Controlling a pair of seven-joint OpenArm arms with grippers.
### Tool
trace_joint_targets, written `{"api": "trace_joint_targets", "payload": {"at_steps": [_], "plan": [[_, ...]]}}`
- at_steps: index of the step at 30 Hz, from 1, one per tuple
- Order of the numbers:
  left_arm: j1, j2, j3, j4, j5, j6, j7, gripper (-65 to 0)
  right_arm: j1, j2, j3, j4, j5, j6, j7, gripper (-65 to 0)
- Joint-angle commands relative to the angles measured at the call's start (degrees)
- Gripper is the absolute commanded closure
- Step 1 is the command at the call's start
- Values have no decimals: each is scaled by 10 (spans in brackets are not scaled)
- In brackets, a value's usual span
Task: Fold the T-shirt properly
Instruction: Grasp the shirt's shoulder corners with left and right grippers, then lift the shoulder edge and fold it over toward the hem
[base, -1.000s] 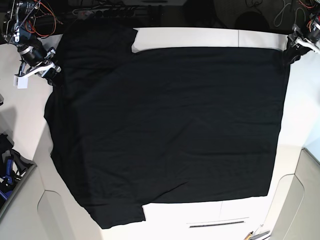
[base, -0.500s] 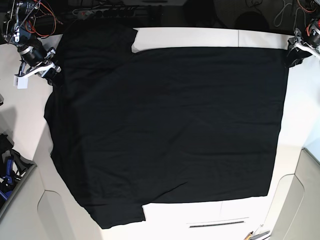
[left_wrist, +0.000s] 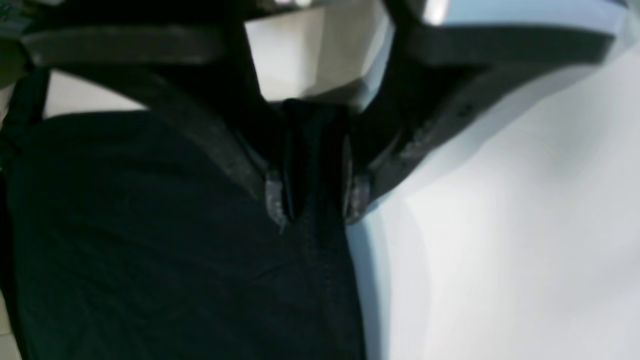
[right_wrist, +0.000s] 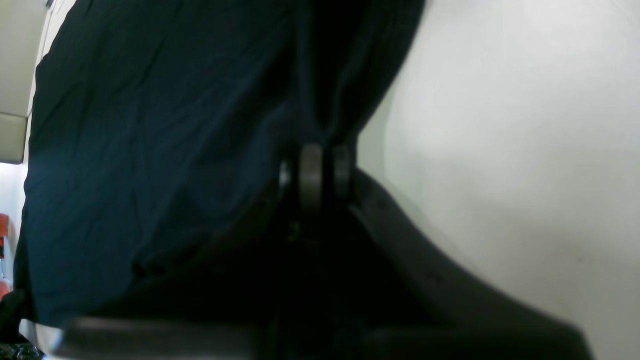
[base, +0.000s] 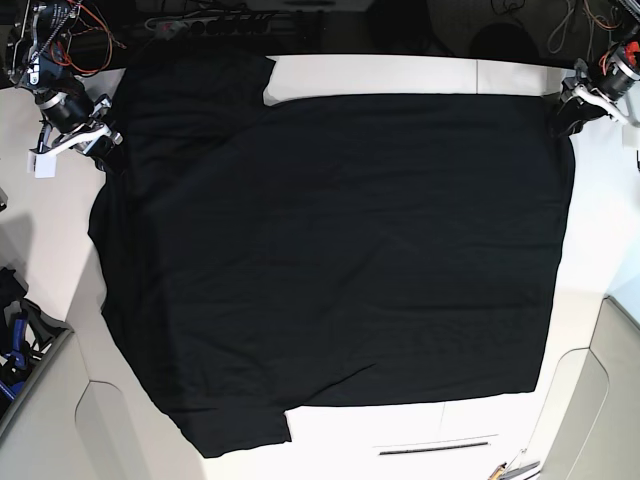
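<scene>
The black T-shirt (base: 330, 260) lies spread flat over the white table (base: 400, 75), plain side up. My left gripper (base: 568, 108) sits at its far right corner. In the left wrist view the left gripper (left_wrist: 315, 200) is closing on a raised fold of the T-shirt (left_wrist: 150, 250) at the hem edge. At the shirt's far left edge my right gripper (base: 100, 138) is shut. The right wrist view shows the right gripper (right_wrist: 315, 165) pinching bunched cloth of the T-shirt (right_wrist: 150, 125).
Beige bins stand at the near left (base: 40, 420) and near right (base: 615, 390) corners. Cables (base: 90, 40) run along the back. A white tag (base: 42, 165) hangs by the right arm. Small tools (base: 512, 468) lie at the front edge.
The left gripper has moved left onto the shirt's far right corner and is closing on it. That corner has been drawn slightly inward. The right arm has not moved.
</scene>
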Motion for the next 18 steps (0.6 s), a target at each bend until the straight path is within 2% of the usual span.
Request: {"api": "trace_joint_targets", "payload": {"at_steps": [1,12,13,15,18], "plan": [[5,-13,-10,2,5,-3,7,-160,0,8,2,6,-4,2,0,0],[5,-20,-24,2,-13,-5,8,-158,0,8,3,6,-4,2,-2,0],[5,-19,-24,2,-19,-12,9,-124,0,8,3,7,-4,2,-6,0],[5,-19,-24,2,-28,-16,9,-14,0,8,3,10,-3,2,-18,0],[5,-19,-25,2,-40,-16,15,0,-2,8,5,23,-3,2,-39,0]]}}
